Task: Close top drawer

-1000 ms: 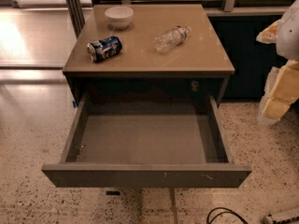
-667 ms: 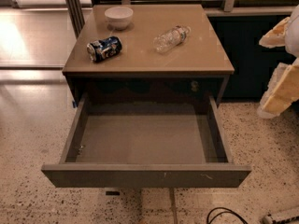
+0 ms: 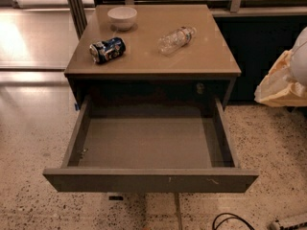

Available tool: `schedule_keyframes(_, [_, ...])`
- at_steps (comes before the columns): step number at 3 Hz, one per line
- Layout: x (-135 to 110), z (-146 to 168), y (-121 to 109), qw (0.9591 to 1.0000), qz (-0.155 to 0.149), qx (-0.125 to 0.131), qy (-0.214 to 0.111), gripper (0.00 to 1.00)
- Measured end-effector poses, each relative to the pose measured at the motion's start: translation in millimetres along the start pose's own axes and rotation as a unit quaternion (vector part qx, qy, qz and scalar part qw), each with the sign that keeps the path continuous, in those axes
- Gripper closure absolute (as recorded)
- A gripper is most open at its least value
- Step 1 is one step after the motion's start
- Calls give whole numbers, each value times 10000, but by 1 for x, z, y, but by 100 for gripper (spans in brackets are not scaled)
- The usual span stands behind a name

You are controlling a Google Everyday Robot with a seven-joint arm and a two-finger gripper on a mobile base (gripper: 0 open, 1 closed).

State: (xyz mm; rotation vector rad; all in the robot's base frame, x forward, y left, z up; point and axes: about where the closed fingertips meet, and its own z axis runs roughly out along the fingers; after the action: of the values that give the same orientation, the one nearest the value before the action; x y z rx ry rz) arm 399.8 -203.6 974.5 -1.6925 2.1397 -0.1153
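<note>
The top drawer (image 3: pixel 151 180) of the brown cabinet is pulled far out toward me. Its flat dark front panel has small white scratches right of centre, and its plain grey inside (image 3: pixel 148 140) is empty. My gripper (image 3: pixel 282 83) shows as a white and tan shape at the right edge of the camera view. It is higher than the cabinet top, to the right of the drawer and well apart from it.
On the cabinet top (image 3: pixel 153 56) stand a white bowl (image 3: pixel 122 17), a crushed blue can (image 3: pixel 107 50) lying on its side and a clear plastic bottle (image 3: pixel 176 39) lying down. A black cable (image 3: pixel 230 220) lies on the speckled floor at the front right.
The white and tan gripper shape at the right edge has shifted slightly. The drawer stands as far out as before.
</note>
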Motion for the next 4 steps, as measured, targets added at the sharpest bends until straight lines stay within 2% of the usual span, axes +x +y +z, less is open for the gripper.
schedule_keyframes(1, [9,25,11,10000,22,11,-27,96])
schedule_keyframes(2, [18,53,28,9999,62,-90,-39,100])
schedule_keyframes(3, [30,85,55,9992,112,-375,71,100])
schedule_keyframes(4, [30,85,55,9992,111,-375,70,100])
